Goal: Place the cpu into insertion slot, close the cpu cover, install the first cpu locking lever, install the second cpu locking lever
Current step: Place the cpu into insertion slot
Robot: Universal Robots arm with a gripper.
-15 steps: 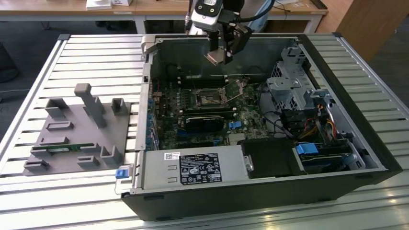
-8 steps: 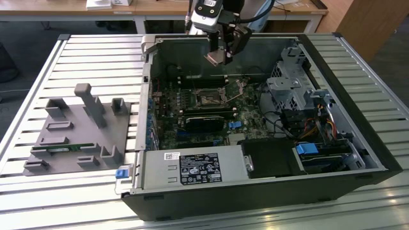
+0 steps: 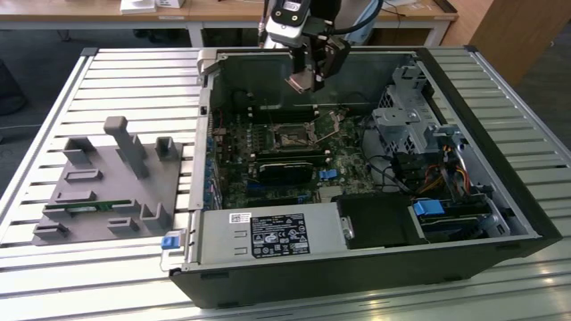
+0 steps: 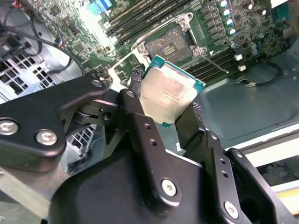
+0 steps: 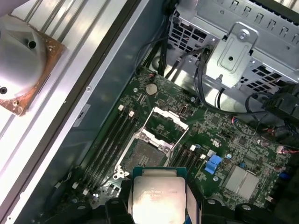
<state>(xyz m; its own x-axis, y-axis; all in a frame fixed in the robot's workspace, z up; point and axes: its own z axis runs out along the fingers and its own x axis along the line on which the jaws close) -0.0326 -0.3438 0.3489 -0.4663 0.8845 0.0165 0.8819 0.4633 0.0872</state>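
I seem to be working in a robotics lab set up in an office room. An opened computer case [image 3: 357, 277] lies on a slatted metal bench [image 3: 134, 80], with a grey plastic parts holder [image 3: 116, 194] beside it. Wooden desks [image 3: 223, 10] on white legs stand behind the bench.

the silvery cpu [image 4: 170, 91], clamped tilted in the end effector [image 4: 164, 103], hangs above the empty black insertion slot [image 4: 170, 44]; the cpu cover [image 5: 173, 117] stands open beside it.
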